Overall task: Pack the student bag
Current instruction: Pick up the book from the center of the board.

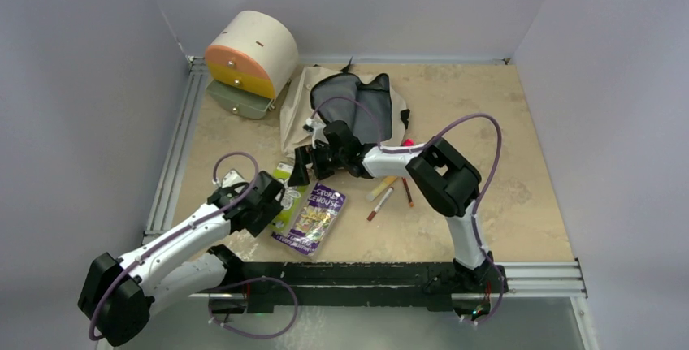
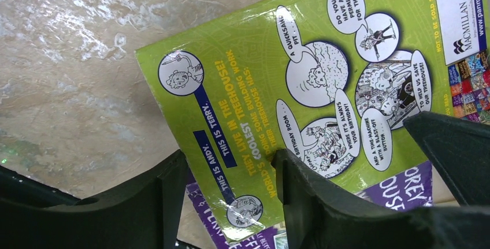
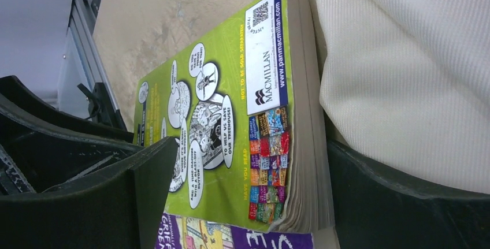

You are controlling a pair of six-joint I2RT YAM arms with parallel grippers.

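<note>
The bag (image 1: 366, 114) lies open at the back of the tabletop (image 1: 504, 163), beside a round drawer box (image 1: 248, 54). A green book (image 1: 288, 204) lies just in front of the bag, partly over a purple book (image 1: 315, 216). The right claw (image 3: 251, 148) is wide apart, with the green book's bag end between its fingers. The left claw (image 2: 228, 156) is apart too, at the book's other end. Some pens (image 1: 388, 192) lie near.

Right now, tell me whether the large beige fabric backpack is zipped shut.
No, the backpack lies open, dark grey lining showing.
</note>
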